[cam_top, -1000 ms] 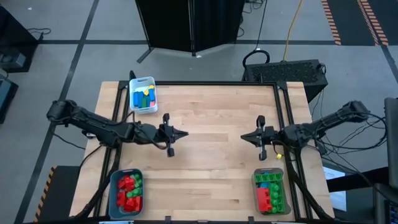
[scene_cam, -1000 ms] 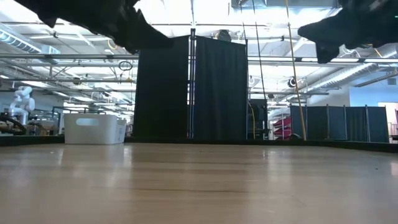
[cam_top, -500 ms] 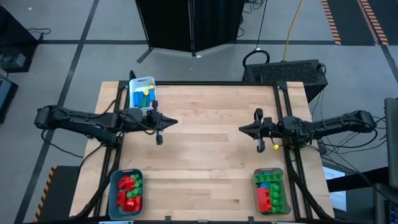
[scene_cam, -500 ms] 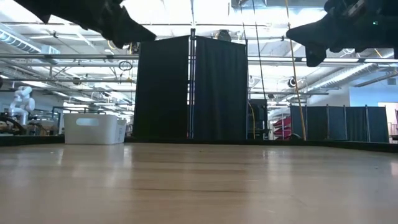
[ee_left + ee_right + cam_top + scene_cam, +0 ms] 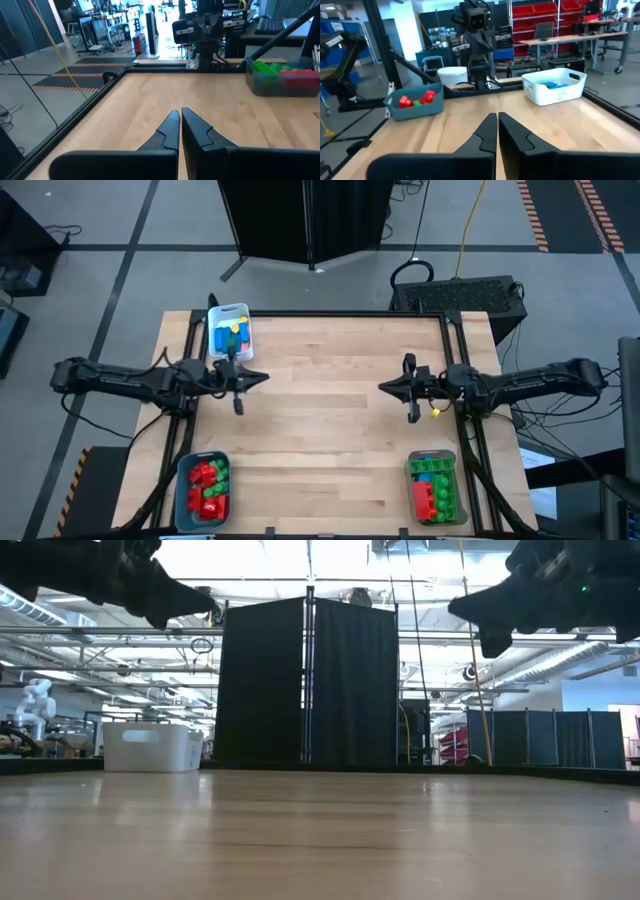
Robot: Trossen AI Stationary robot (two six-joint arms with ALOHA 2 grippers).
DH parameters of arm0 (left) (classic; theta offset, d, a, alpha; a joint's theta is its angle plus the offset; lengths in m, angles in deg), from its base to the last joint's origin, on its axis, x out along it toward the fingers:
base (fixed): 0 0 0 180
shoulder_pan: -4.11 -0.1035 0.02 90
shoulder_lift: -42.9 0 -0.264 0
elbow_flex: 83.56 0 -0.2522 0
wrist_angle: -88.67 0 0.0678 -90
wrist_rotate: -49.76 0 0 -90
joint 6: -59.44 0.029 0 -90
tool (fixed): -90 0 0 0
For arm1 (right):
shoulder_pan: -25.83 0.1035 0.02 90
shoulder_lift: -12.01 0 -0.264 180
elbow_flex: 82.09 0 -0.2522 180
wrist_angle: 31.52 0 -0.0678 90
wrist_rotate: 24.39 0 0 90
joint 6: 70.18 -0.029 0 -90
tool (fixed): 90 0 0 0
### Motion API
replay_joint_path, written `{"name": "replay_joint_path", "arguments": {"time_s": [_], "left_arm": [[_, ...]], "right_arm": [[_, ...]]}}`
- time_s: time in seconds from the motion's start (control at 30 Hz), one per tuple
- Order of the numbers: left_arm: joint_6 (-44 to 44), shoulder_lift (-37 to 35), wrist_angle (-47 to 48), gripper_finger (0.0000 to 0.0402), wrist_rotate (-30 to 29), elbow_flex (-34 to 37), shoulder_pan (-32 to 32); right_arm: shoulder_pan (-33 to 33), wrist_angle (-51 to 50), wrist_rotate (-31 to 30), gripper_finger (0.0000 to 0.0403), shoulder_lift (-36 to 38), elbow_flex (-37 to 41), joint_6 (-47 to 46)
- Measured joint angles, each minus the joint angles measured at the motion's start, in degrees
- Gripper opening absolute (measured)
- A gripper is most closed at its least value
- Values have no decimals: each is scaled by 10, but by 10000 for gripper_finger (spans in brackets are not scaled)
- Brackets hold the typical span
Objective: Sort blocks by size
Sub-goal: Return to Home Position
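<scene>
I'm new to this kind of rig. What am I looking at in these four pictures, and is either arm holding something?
Two robot arms work at a wooden table. One picture looks straight down, one skims the tabletop, and two sit on the wrists. The left gripper and right gripper hover over bare wood, facing each other, jaws shut and empty. Toy blocks lie in three bins: a white bin far left, a teal bin near left, a greenish bin near right.
</scene>
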Motion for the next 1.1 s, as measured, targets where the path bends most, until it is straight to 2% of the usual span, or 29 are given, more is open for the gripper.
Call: {"name": "replay_joint_path", "arguments": {"time_s": [0.13, 0.27, 0.63, 0.93, 1.1], "left_arm": [[-1, -20, 24, 0, 8, 0, 0], [-6, -43, 67, 0, 10, 0, 3], [-34, -109, 102, 0, 12, 0, 45], [-35, -167, 75, 0, -1, 66, 64], [-31, -204, 77, 0, -9, 79, 64]], "right_arm": [[-8, 29, -1, 0, -18, 0, -11], [-8, 9, 3, 0, 22, 0, -8], [-8, -189, 1, 0, 205, 0, -8], [-8, -278, 1, 0, 279, 0, -14], [-8, -315, 2, 0, 309, 0, -15]]}}
